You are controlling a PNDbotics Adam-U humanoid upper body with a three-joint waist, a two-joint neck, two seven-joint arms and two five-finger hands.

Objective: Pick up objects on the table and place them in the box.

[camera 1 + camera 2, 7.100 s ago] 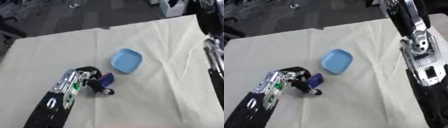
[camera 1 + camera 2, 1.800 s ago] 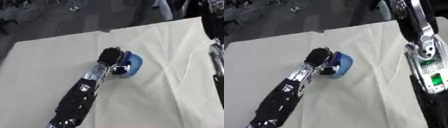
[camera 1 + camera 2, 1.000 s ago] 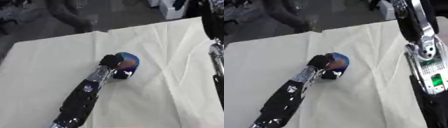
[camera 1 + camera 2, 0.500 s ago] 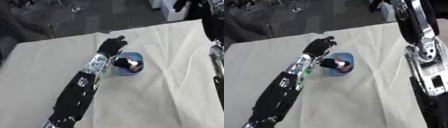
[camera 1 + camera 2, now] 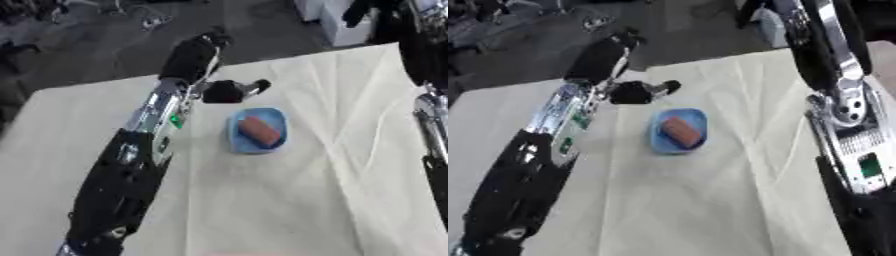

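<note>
Lifted left hand (image 5: pixel 210 65) leaves one reddish object (image 5: pixel 258 130) in one blue box (image 5: pixel 237 136).

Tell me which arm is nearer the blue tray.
Left. The left hand hangs just behind the blue tray; the right arm stays far out at the table's right edge.

A reddish-brown object (image 5: pixel 260 131) lies in the blue box (image 5: pixel 241 145), with the left hand (image 5: pixel 224 91) raised just behind it.
</note>
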